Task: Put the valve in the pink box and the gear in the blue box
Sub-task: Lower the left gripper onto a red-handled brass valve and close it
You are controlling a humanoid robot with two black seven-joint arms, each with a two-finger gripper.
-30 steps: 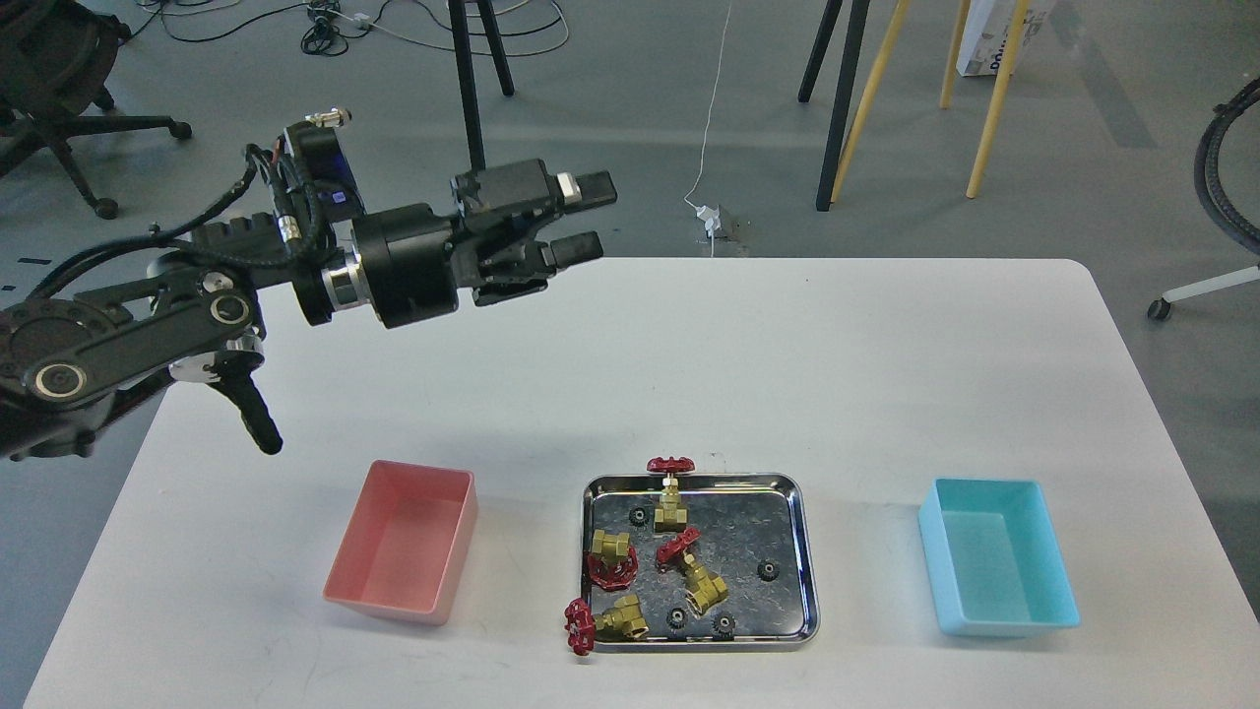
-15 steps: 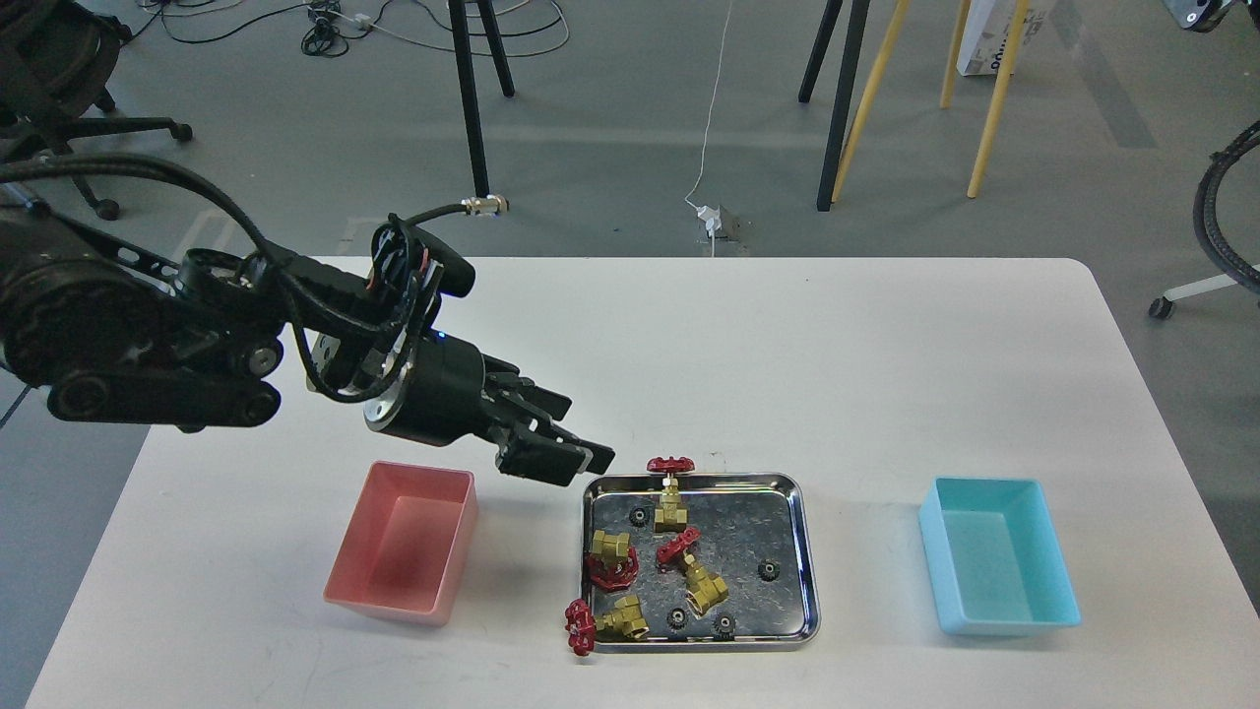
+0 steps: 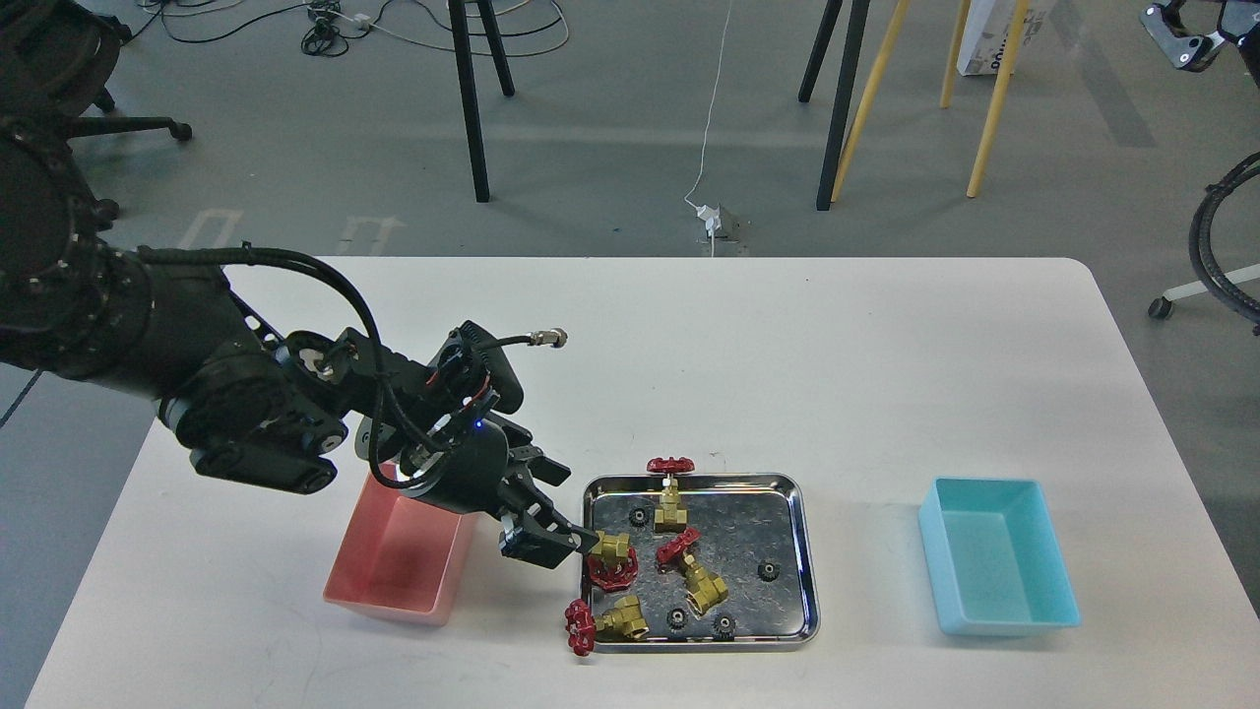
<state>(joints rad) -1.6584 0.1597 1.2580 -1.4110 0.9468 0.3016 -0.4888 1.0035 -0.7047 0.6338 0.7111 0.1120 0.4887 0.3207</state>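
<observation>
Four brass valves with red handwheels sit in or on the edge of a shiny steel tray [image 3: 802,551] near the front middle of the white table [image 3: 787,345]. One valve [image 3: 612,556] lies at the tray's left side with its handwheel facing the near edge, and the left gripper [image 3: 551,540] is right beside it, its dark fingers reaching in from the left over the tray's rim; whether they are spread or closed around the brass body cannot be told from this angle. A second valve [image 3: 670,492] stands at the far rim with its wheel hanging over the edge, a third [image 3: 692,568] lies tilted in the middle of the tray, and a fourth [image 3: 602,620] rests at the near left corner with its wheel outside the rim. Several tiny black gears are scattered on the tray floor, one gear [image 3: 767,569] toward the right side and others along the near edge. The pink box [image 3: 394,576] sits just left of the tray, partly under the left arm. The blue box [image 3: 994,566] sits well to the right of the tray. At the far right corner of the view only a small piece of the right arm [image 3: 1186,34] shows, and its gripper is out of sight.
</observation>
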